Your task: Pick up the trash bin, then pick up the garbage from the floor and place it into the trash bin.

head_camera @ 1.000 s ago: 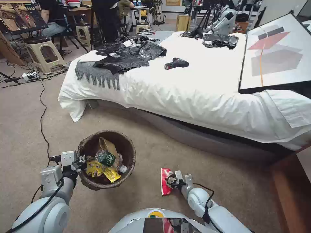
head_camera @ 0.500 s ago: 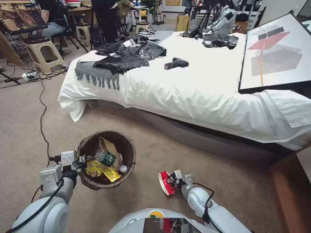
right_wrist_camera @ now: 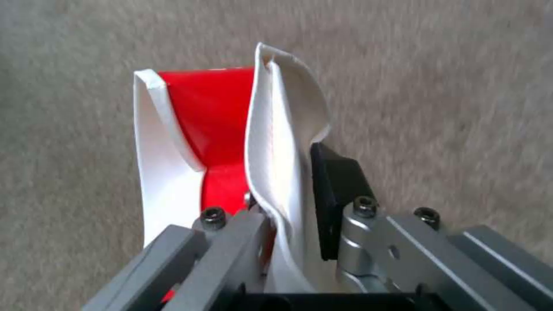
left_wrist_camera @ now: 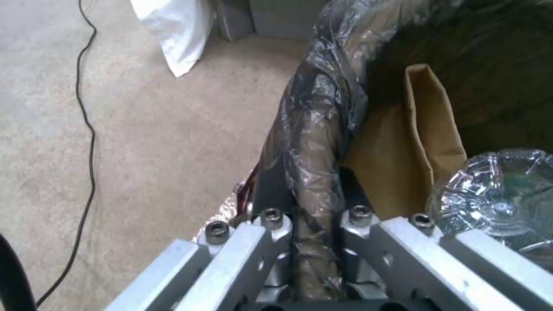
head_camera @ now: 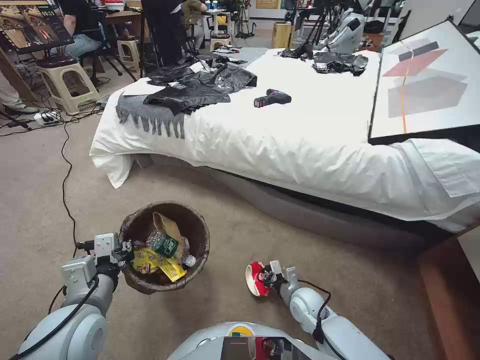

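The bag lining and the litter cover the walls of the small round bin (head_camera: 165, 245) lined with a wrinkled plastic bag; the colour of its own plastic cannot be made out. It hangs over beige carpet (head_camera: 45, 175) beside a low bed draped in a white sheet (head_camera: 300, 130), where black plastic bags (head_camera: 195, 87) and a dark power drill (head_camera: 271, 98) lie. The left gripper (head_camera: 125, 246) is clamped on the bin's bag-covered rim, one finger inside and one outside. In the bin sit a crumpled brown paper bag (head_camera: 167, 225), a green-labelled clear plastic bottle (head_camera: 167, 245) and yellow wrappers (head_camera: 155, 262). To the bin's right, the right gripper (head_camera: 265, 281) pinches a folded red-and-white snack packet (head_camera: 255, 279) above the carpet.
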Controlling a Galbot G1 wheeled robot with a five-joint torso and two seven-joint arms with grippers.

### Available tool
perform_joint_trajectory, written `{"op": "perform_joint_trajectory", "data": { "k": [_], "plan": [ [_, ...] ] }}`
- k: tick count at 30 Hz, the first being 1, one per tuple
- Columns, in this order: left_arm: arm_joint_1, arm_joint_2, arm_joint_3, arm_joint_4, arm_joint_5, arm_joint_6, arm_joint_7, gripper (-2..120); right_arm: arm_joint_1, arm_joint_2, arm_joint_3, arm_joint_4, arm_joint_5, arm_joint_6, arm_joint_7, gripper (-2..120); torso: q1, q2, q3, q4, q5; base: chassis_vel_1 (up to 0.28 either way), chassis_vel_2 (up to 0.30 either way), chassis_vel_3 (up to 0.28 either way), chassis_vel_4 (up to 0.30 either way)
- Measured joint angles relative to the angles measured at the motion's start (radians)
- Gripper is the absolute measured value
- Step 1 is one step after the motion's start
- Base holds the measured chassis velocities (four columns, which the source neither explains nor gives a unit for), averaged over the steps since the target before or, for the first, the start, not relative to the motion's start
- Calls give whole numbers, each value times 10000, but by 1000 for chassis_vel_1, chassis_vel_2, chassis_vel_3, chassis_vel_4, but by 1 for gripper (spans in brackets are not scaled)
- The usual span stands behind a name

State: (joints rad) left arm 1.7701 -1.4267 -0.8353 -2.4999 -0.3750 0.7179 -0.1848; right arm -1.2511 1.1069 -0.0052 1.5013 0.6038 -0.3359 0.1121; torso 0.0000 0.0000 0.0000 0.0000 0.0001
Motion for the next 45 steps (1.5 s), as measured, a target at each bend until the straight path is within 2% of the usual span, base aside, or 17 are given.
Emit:
{"op": "perform_joint_trajectory", "data": {
  "k": [8, 11, 13, 20, 30, 38, 45],
  "plan": [
    [64, -22, 6, 0, 29, -1, -4, 3, -129, -485, 208, 1127, -707, 473, -430, 5, 0, 0, 1, -2, 1, 0, 0, 0, 0],
    [119, -32, 7, 0, 42, -1, -7, 3, -61, -970, 371, 2335, -981, 664, -709, 3, 0, 0, 0, 0, 0, 0, 0, 0, 0],
    [128, -34, 7, 0, 43, -1, -10, 3, -23, -1121, 398, 2679, -975, 664, -762, 3, 0, 0, 0, 0, 0, 0, 0, 0, 0],
    [140, -33, 35, 0, 43, 41, -13, 3, 623, -1877, 530, 4701, -340, 388, -871, 3, 0, 0, 0, 0, 0, 0, 0, 0, 0],
    [124, -5, 40, 0, 44, 135, -42, 3, 2239, -2292, 399, 6746, 668, -285, -1693, 3, 0, 0, 0, 0, -2, 0, 0, 0, 0],
    [69, 32, 52, 0, 52, 164, -51, 3, 3839, -2083, -395, 7123, 1019, -810, -2614, 3, 0, 0, 0, 1, -3, 0, 0, 0, 0],
    [-54, 124, 52, 0, 42, 169, -51, 3, 4769, -1891, -1533, 7098, 1006, -895, -2714, 3, 0, 0, 0, -2, -3, 0, 0, 0, 0]
  ]
}}
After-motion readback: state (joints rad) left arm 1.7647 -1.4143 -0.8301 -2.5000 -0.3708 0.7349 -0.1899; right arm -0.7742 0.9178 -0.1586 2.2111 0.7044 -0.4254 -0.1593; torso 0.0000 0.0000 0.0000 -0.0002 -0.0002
